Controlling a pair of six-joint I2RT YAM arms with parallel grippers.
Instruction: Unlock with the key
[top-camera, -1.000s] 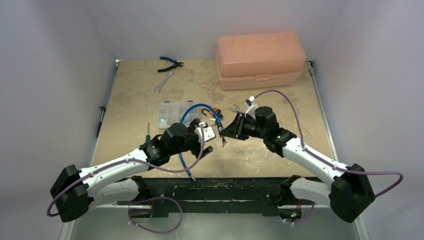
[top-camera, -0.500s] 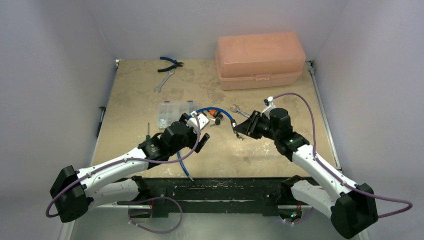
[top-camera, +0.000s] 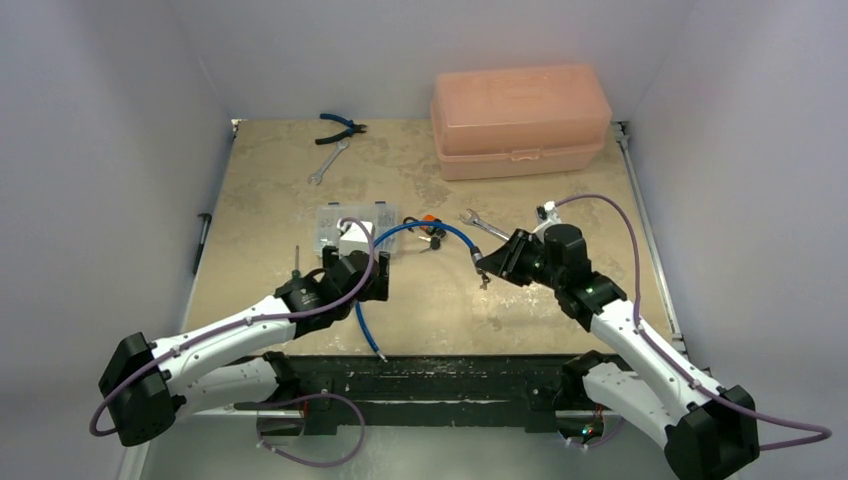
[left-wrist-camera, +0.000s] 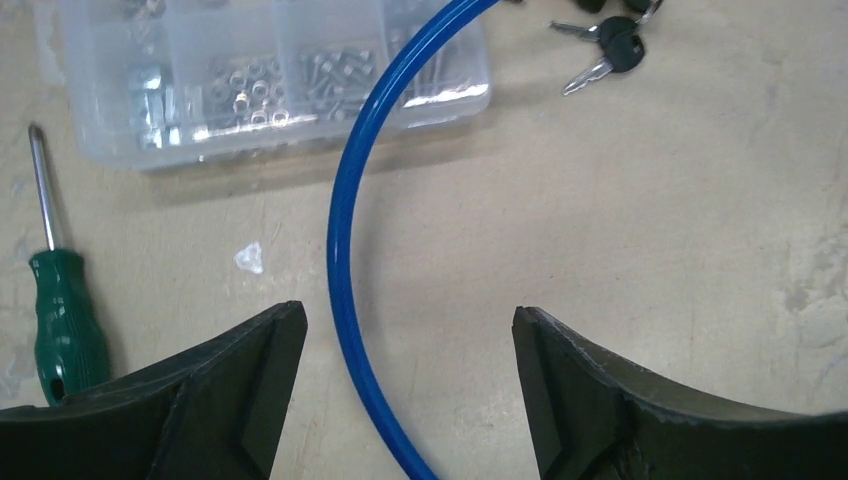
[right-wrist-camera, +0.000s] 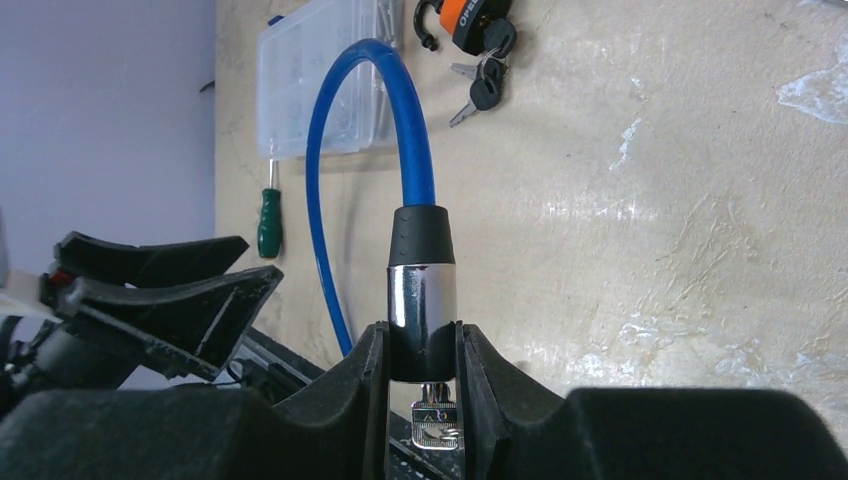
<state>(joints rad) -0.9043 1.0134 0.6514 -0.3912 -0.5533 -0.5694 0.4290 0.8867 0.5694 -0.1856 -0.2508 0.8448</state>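
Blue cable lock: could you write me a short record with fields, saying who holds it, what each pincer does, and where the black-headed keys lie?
cable lock end: clamped in the right pincer, a silver key showing just below it
left pincer: open, holding nothing, blue cable below it
black-headed keys: on the table beside the orange padlock, untouched
nearby: clear screw box, green screwdriver

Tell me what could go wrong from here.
1. The right gripper is shut on the cable lock's barrel, while the black-headed keys lie loose by the padlock: the wrong lock may get worked.
2. The open left gripper straddles the cable; closing here would likely grab cable, not keys.
3. Moving the barrel could sweep the cable into the keys.
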